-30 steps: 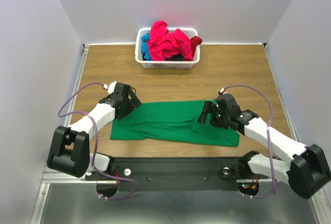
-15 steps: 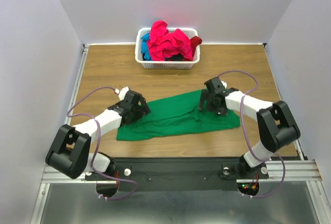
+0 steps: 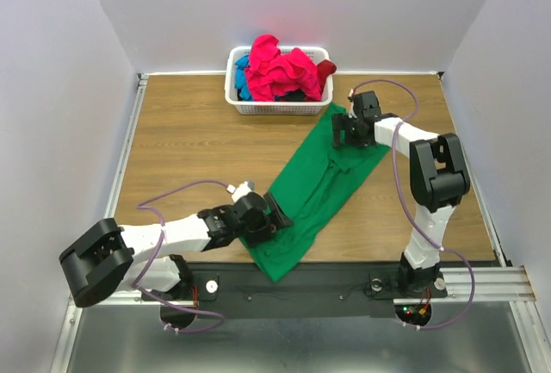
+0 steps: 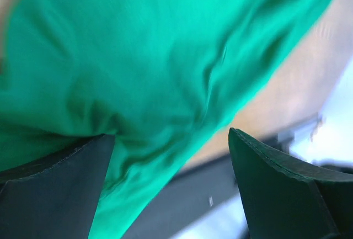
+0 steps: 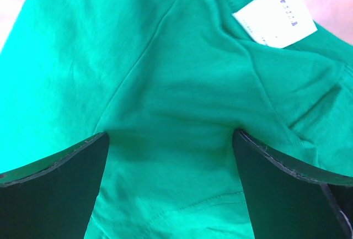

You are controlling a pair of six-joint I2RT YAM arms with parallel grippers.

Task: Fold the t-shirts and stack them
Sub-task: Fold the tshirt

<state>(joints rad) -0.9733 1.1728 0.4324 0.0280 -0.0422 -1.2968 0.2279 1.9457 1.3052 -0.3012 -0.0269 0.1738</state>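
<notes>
You've swung the green shirt [image 3: 318, 183] from level to diagonal: right gripper [image 3: 349, 134] just beside the basket [image 3: 277, 108], left gripper [image 3: 274, 217] well away from it. Both jaws stand apart. Drag further and the end overhanging the table [image 3: 189, 140] may slip off.

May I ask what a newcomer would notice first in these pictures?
The green t-shirt lies stretched diagonally across the wooden table, with the left gripper at its near end and the right gripper at its far end. Behind it, a white basket is heaped with bright pink-red shirts.
</notes>
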